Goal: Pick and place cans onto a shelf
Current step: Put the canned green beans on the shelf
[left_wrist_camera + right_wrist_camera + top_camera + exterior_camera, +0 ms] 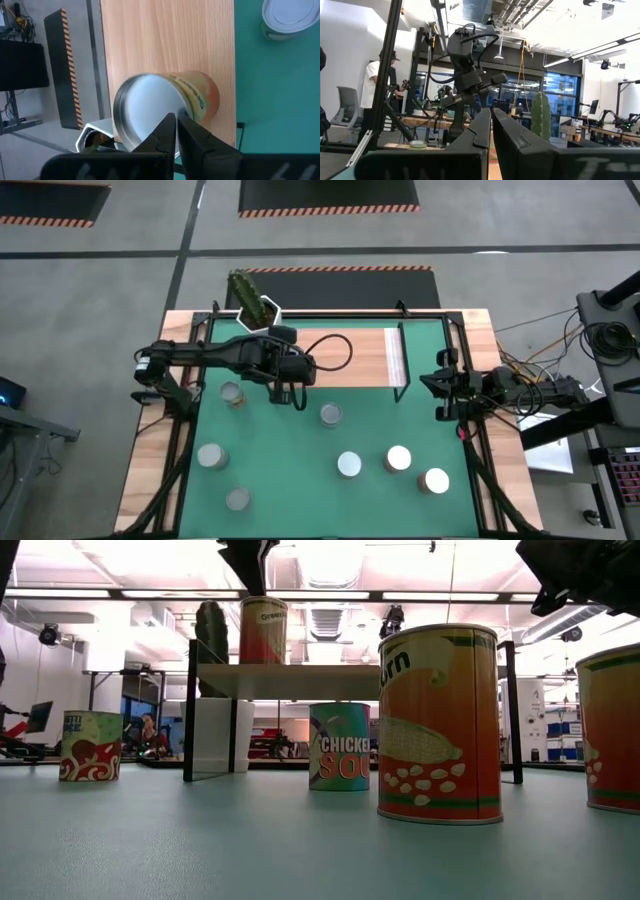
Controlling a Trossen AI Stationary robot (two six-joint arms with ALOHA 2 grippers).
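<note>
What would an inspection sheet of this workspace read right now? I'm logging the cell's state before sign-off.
Surface: green mat on a wooden table.
Job's things: one can stands on the shelf; seven cans on the mat, among them and.
Clutter: potted cactus at the table's far edge.
Grippers: left gripper above the can on the shelf, jaws shut, not gripping it; right gripper at the table's right edge, jaws shut, empty.
Cables: black loop over the shelf; a bundle beside the right arm.
Surroundings: a person stands in the room behind.
</note>
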